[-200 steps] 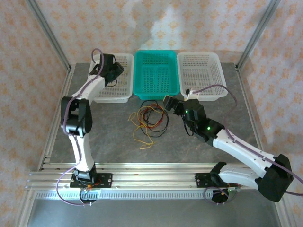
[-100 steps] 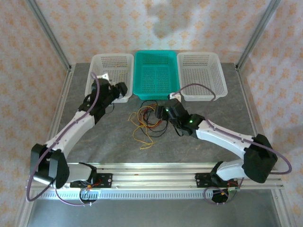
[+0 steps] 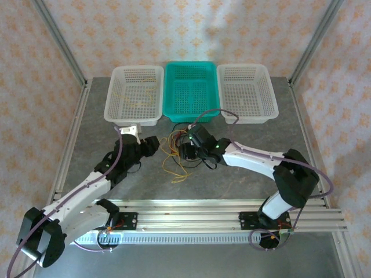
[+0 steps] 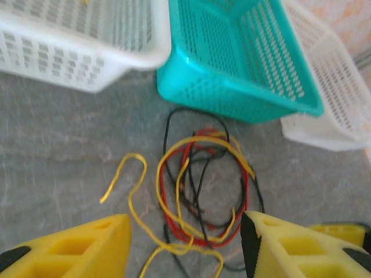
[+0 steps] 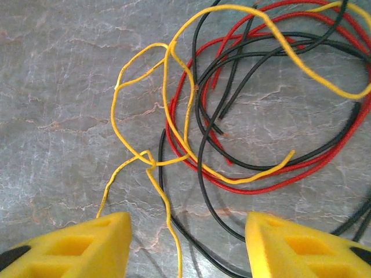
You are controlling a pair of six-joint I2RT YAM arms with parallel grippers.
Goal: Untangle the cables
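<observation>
Cables: yellow, red and black loops (image 3: 182, 152) lying tangled just before the teal basket (image 3: 192, 117).
Left gripper (image 4: 185, 229): fingers apart, empty.
Right gripper (image 5: 188, 226): fingers apart over the strands, gripping nothing.
Risk: pinching several crossed strands at once — the knot could tighten or drag whole.

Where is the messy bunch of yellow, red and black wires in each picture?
Top external: tangled yellow, red and black wire loops at mid-table, before the teal plastic basket.
Left wrist: the loops lower centre.
Right wrist: the loops centre to upper right.
Shared landmark: the grey marbled tabletop beneath them.
</observation>
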